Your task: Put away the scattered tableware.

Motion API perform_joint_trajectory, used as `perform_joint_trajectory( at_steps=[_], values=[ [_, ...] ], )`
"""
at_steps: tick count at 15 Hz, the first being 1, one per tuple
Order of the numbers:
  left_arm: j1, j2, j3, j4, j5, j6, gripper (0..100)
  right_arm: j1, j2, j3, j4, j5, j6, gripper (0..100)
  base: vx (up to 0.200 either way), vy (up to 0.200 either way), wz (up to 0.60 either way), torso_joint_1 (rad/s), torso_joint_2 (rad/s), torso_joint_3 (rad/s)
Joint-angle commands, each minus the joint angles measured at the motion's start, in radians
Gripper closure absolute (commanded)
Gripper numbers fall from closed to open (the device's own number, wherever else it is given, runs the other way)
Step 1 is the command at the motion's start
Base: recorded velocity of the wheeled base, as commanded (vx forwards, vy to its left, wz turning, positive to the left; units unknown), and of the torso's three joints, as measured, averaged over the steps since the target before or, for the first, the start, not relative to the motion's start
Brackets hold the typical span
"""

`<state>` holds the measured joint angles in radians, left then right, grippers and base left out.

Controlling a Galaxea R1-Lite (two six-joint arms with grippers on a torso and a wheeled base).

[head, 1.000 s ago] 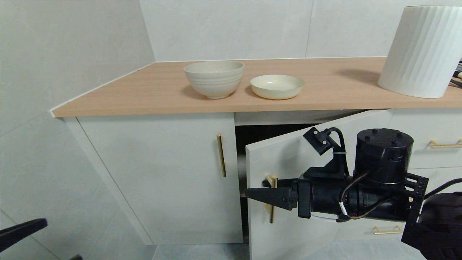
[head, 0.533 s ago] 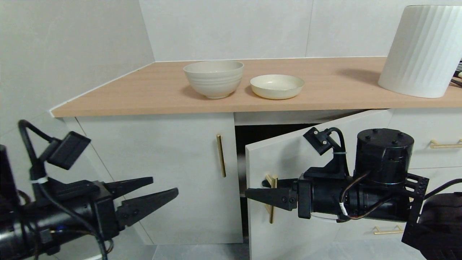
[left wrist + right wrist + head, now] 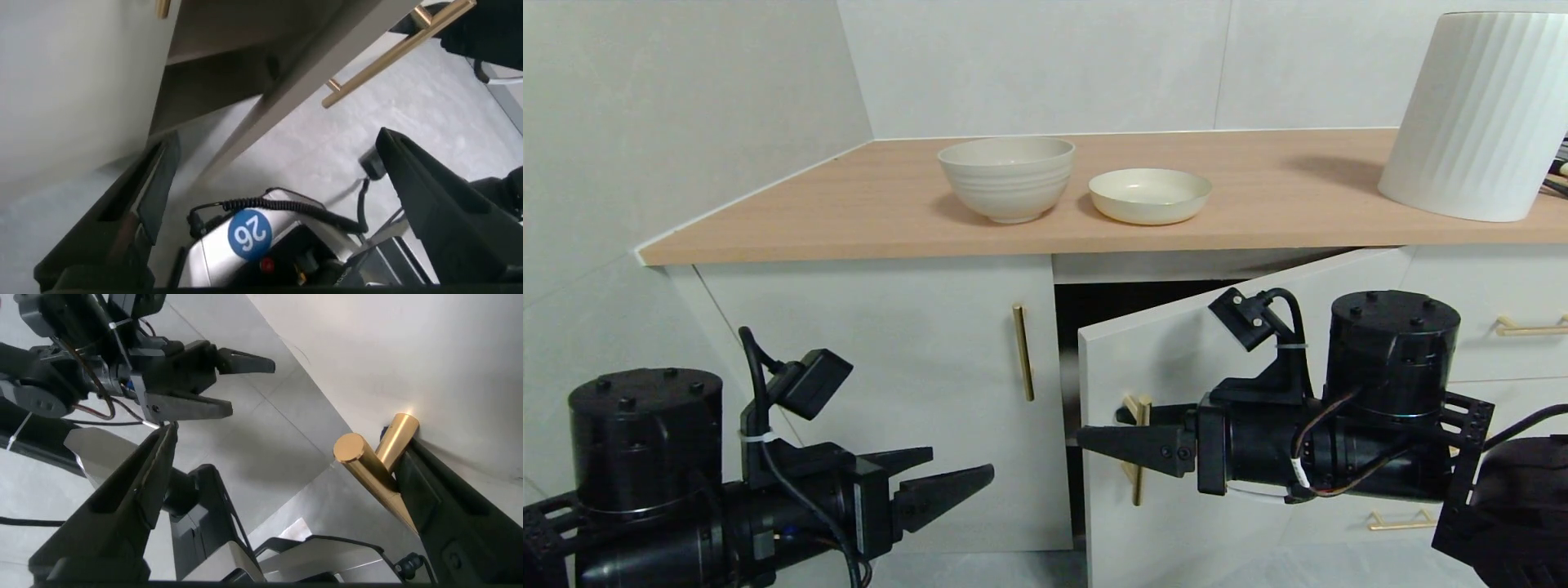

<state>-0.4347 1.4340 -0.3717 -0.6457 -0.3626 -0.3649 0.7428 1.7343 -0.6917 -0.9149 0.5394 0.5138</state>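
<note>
Head view: deep bowl (image 3: 1006,180) and shallow dish (image 3: 1150,196) sit side by side, mouths up, on the wooden counter (image 3: 849,212), while below the right gripper (image 3: 1104,425), jaws apart, straddles the upright brass handle (image 3: 1137,490) of the ajar cabinet door (image 3: 1160,351) and the left gripper (image 3: 962,461) hangs spread, empty.

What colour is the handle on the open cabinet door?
Gold; the handle shows best in the right wrist view.

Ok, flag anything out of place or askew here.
One cabinet door hangs ajar, its edge angled outward, with the right claw at its gold handle. The bowl and dish sit upright on the countertop; nothing spilled or damaged.
</note>
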Motion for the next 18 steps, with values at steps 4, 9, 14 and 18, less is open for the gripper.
perform_joint_trajectory(
  at_steps=[4,9,14,18],
  values=[
    [-0.003,0.011,-0.015,-0.002,0.002,-0.002,100,0.001,-0.001,0.0,-0.002,0.001,0.0,0,0.0,0.0,0.0,0.0,0.0,0.0],
    [-0.033,0.062,-0.128,0.008,0.037,0.018,100,0.003,-0.009,0.003,-0.005,0.001,0.0,0,0.0,0.0,0.0,0.0,0.0,0.0],
    [-0.042,0.259,-0.227,-0.035,0.039,0.02,100,0.003,0.002,0.011,-0.007,0.001,0.0,0,0.0,0.0,0.0,0.0,0.0,0.0],
    [-0.11,0.467,-0.176,-0.402,0.056,0.004,100,0.001,0.002,0.011,-0.009,0.001,0.0,0,0.0,0.0,0.0,0.0,0.0,0.0]
  ],
)
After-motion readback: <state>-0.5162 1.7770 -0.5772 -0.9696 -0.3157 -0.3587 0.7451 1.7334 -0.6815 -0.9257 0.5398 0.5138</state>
